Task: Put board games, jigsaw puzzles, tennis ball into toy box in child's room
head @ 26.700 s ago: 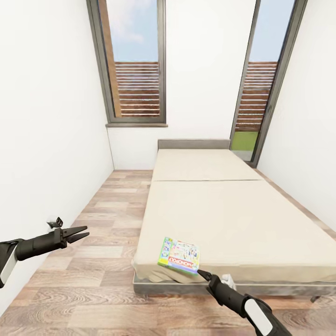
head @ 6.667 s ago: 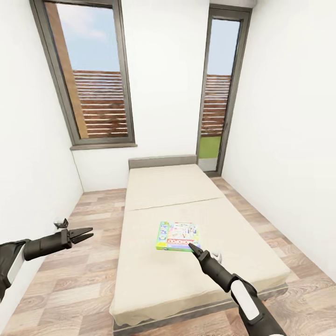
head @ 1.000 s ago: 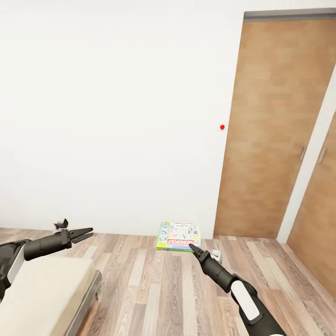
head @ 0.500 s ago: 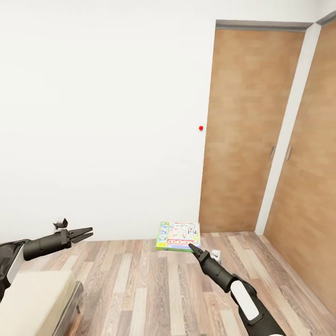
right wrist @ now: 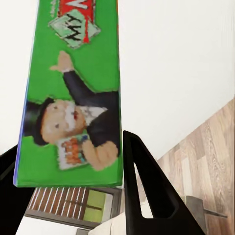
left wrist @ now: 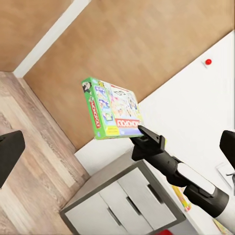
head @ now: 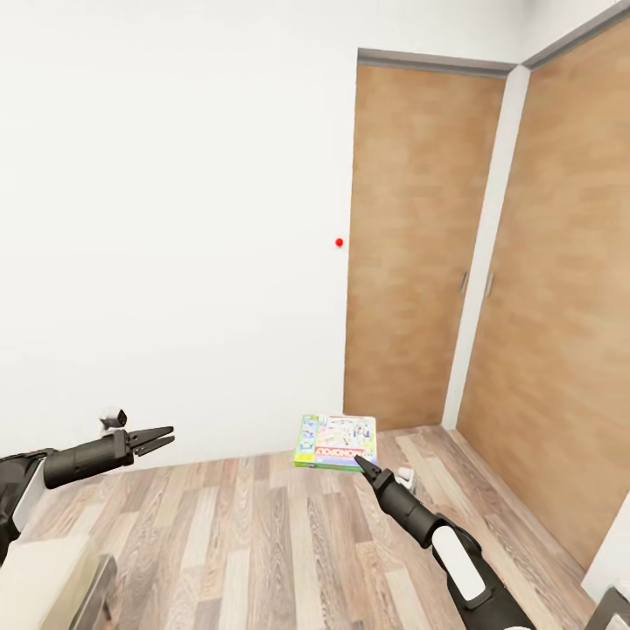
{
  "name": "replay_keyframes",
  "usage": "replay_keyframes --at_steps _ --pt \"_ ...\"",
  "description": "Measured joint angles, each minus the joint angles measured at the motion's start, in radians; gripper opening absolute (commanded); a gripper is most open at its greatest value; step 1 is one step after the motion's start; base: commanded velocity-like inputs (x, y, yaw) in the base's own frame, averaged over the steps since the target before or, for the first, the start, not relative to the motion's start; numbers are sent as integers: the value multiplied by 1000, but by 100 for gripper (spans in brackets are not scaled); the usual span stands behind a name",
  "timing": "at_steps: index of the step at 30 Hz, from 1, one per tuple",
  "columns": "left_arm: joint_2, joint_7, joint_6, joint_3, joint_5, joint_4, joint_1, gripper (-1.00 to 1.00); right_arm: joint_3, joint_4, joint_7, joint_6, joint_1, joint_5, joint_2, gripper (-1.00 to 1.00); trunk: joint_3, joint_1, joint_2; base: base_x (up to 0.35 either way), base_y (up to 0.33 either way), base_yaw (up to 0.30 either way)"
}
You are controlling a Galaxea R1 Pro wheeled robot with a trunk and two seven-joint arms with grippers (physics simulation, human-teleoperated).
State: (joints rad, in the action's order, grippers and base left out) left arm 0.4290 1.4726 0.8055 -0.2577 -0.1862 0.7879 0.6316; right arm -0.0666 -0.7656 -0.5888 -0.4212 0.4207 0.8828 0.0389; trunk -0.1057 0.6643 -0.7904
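Task status: in transit. The right gripper (head: pixel 360 464) grasps one board game (head: pixel 337 442) by its near edge, fingers clenched on the box, and holds it level above the floor (head: pixel 262 542) in front of the robot. In the left wrist view the same game (left wrist: pixel 111 108) hangs clear of everything, gripped at one corner by the right gripper (left wrist: pixel 142 133). In the right wrist view the game's green edge (right wrist: pixel 73 93) sits between the two fingers (right wrist: pixel 147 191).

The left gripper (head: pixel 157 435) is released, fingers apart, holding nothing, extended forward on its own side.

Judged done: one game picked up. Judged left: carry it to the toy box and place it inside, then collect every other toy.

The head camera faces a white wall (head: pixel 175 219) and wooden doors (head: pixel 411 245). A corner of the bed (head: pixel 44 582) is cut off at the frame edge. A white drawer unit (left wrist: pixel 122 200) shows under the right arm in the left wrist view; it probably belongs to the table, but its top is cropped.
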Motion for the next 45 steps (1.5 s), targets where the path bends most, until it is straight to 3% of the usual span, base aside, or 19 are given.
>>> replay_keyframes --at_steps 31,45 --pt "0 -1 0 0 0 -1 0 100 -7 -5 1 13 0 2 2 -100 18 0 0 0 24 -257" --pt "0 -1 0 0 0 0 0 100 -9 -1 0 14 0 5 -5 -100 16 0 0 0 4 -54"
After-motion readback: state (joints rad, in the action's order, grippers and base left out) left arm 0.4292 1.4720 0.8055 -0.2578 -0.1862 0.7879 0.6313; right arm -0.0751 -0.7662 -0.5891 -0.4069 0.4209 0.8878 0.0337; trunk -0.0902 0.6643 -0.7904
